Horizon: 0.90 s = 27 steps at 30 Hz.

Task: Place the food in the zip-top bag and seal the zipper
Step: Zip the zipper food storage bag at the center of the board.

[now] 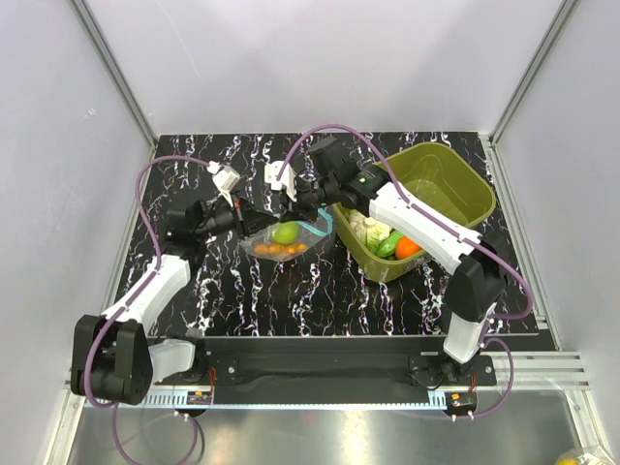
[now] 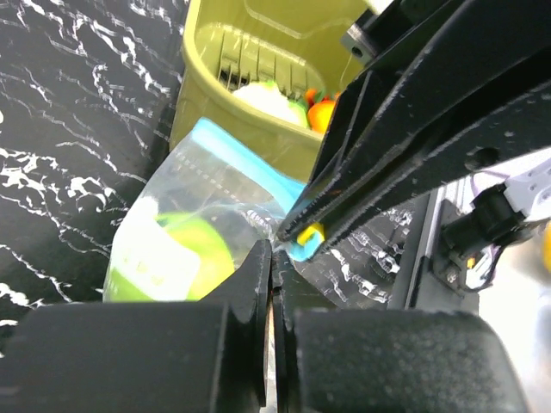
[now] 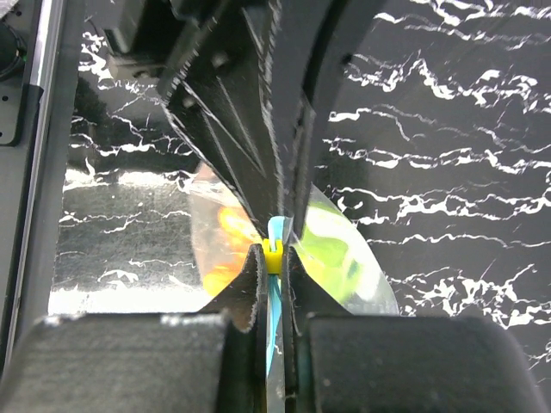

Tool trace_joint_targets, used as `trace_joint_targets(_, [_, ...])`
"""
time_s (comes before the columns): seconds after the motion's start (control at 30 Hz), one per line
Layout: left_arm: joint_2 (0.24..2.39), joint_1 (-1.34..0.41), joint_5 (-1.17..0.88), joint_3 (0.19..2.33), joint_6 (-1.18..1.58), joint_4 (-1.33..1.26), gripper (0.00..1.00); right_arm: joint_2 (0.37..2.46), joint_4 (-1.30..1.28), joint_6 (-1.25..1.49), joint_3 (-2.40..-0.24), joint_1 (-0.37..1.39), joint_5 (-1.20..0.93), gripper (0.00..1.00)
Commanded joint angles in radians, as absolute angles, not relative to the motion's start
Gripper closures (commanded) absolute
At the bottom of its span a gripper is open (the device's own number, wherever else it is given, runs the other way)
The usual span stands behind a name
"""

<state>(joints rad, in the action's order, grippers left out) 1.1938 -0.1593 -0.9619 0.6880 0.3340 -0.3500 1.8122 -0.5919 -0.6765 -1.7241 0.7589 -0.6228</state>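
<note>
The clear zip-top bag (image 1: pixel 281 240) hangs above the table, holding a green apple (image 1: pixel 287 232) and orange carrot pieces (image 1: pixel 279 250). My left gripper (image 1: pixel 255 225) is shut on the bag's left end (image 2: pixel 274 251). My right gripper (image 1: pixel 303 209) is shut on the yellow slider (image 3: pixel 273 256) of the light-blue zipper (image 3: pixel 274 297), right against the left gripper's tips. The left wrist view shows the bag (image 2: pixel 202 194), the apple (image 2: pixel 185 258) and the right gripper's fingers (image 2: pixel 379 172) pinching the slider (image 2: pixel 310 232). The right wrist view shows carrot (image 3: pixel 225 245) and apple (image 3: pixel 337 248) through the plastic.
The olive-green tub (image 1: pixel 455 184) stands just right of the bag, against the right arm. It holds a white cauliflower (image 1: pixel 364 228), a green piece (image 1: pixel 387 244) and an orange fruit (image 1: pixel 409 248). The tub also shows in the left wrist view (image 2: pixel 250 120). White walls enclose the black marbled table (image 1: pixel 194 165).
</note>
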Motion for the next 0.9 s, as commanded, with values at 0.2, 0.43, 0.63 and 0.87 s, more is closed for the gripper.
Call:
trace_joint_targets(0.2, [1.062,-0.071,-1.032,0.663,0.497,-0.594,1.00,1.764,-0.609,-0.670,-1.652,0.723,-0.580,1.00])
trace_joint_targets(0.43, [1.022,-0.071,-1.097,0.660,0.517,-0.581,1.00,1.773,-0.539,-0.603,-1.661,0.686,-0.658,1.00])
trace_joint_targets(0.63, [1.017,-0.071,-1.086,0.672,0.541,-0.603,1.00,1.779,-0.415,-0.459,-1.655,0.680,-0.756,0.99])
trace_joint_targets(0.87, [1.028,-0.071,-1.055,0.684,0.612,-0.692,1.00,1.743,-0.123,-0.198,-1.523,0.676,-0.830,0.99])
